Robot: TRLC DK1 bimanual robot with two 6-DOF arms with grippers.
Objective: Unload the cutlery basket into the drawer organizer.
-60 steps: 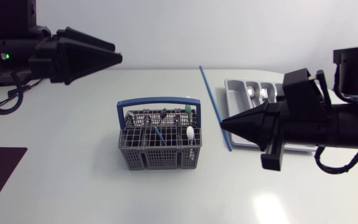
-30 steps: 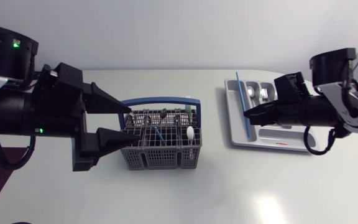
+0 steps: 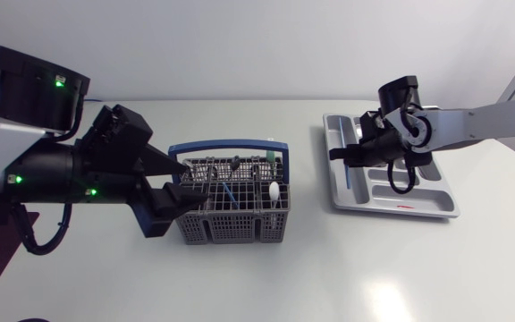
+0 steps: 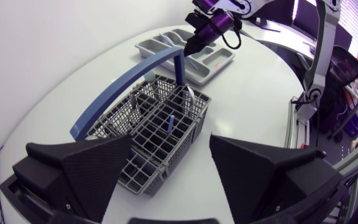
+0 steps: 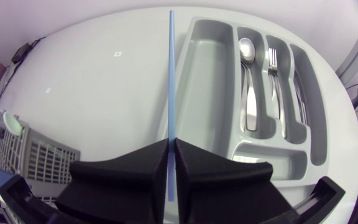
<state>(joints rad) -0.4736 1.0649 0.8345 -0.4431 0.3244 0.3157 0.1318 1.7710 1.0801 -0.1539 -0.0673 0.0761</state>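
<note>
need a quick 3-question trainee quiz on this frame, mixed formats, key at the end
1. True or false: the left gripper is shut on the handle of the cutlery basket.
2. The right gripper is shut on: A) a cup B) a blue stick C) nothing.
3. Fill in: the spoon and fork lie in the ___.
Key: 1 false; 2 B; 3 drawer organizer.

The head view looks down on the desk (image 3: 240, 286) from in front of the basket (image 3: 229, 201). Both wrist views share the basket; the left sits nearest.
</note>
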